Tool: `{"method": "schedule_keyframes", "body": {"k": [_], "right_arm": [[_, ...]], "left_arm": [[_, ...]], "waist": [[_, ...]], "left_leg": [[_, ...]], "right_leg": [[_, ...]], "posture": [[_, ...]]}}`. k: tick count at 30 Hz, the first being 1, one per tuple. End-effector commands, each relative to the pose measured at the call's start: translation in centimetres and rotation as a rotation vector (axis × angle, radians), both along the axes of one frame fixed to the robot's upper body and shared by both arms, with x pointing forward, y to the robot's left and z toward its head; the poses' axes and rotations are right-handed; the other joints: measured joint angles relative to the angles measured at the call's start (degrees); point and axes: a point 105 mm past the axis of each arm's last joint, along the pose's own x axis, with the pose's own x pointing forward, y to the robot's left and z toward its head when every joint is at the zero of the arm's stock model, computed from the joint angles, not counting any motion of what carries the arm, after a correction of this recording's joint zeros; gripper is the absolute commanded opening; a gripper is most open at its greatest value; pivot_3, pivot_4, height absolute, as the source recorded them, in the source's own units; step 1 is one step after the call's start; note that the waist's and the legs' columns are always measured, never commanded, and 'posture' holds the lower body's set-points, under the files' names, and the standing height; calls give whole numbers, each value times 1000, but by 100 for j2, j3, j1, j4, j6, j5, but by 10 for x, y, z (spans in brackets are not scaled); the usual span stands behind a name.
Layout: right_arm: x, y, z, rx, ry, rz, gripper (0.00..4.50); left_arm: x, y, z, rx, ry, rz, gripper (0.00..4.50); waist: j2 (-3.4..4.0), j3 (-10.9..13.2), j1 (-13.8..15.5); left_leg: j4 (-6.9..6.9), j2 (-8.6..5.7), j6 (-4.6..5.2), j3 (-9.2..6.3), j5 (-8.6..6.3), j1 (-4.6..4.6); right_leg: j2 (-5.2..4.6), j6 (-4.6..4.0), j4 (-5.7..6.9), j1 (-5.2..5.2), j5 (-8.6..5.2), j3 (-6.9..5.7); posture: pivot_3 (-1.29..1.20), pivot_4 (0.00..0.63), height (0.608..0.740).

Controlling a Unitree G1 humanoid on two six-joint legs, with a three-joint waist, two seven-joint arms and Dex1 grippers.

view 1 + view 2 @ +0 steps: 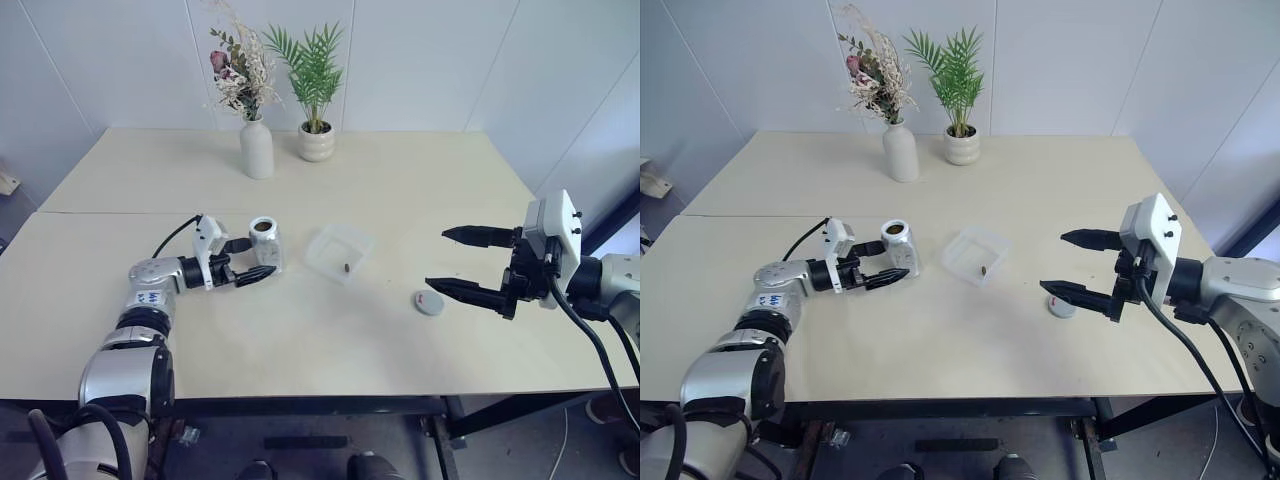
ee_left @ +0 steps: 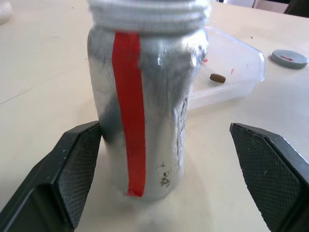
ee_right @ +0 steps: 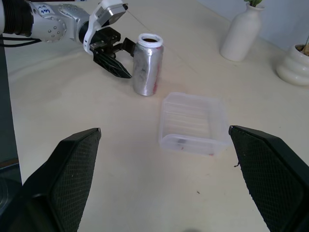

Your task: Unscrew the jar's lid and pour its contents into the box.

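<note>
Fingers apart on both sides: the left gripper [image 1: 249,259] has its two black fingers [image 2: 72,164] spread either side of the jar [image 1: 265,243], one finger close against the jar's wall, the other well clear (contact on the near one cannot be told for certain). The right gripper [image 1: 464,263] hangs above the bench [image 1: 300,340] with its two fingers wide and nothing between them. Count: one jar, standing upright with its mouth uncovered, one red strip running down its side. One lid [image 1: 429,302], grey with a small red mark, lying flat on the bench below the right gripper's lower finger, well apart from the jar. One box [image 1: 339,252], clear and shallow, just beside the jar, between the jar and the lid. One small brown piece, the contents [image 1: 346,267], lying inside the box on its floor. At the far side of the bench, two vessels side by side: one white vase [image 1: 256,148] with dried flowers, one ribbed pot [image 1: 317,142] with a green palm-like plant. A seam line crosses the bench top behind the jar.
</note>
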Motion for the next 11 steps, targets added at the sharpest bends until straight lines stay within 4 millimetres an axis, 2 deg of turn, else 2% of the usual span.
{"method": "schedule_keyframes", "body": {"k": [1, 3, 8, 11], "right_arm": [[-7, -8, 12, -23, -42, -12, 4500], [-8, -8, 13, -30, -48, -24, 4500], [-14, -10, 16, -26, -49, -26, 4500], [-20, -20, 18, -37, -49, -53, 4500]], "left_arm": [[-9, 18, 10, 59, -10, -36, 4485], [-15, 34, 15, 75, -10, -28, 4485], [-27, 54, 38, 49, -104, -52, 4485], [-46, 75, 65, -7, -169, -101, 4485]], "waist": [[0, 0, 4], [0, 0, -2], [0, 0, 4], [-1, 1, 8]], "left_leg": [[-1, 0, 0, 1, 0, -1], [-3, 0, 0, 1, 0, -1], [-6, 3, 1, 1, 0, -1], [-10, 4, 1, 0, -1, -3]], "right_leg": [[0, 0, 0, -1, 0, 0], [0, -1, -3, -1, -1, 0], [0, -7, -3, -3, -3, -2], [0, -9, -5, -4, -5, -4]], "posture": [[0, 150, 740], [0, 150, 740], [0, 150, 740], [0, 150, 740]]}}
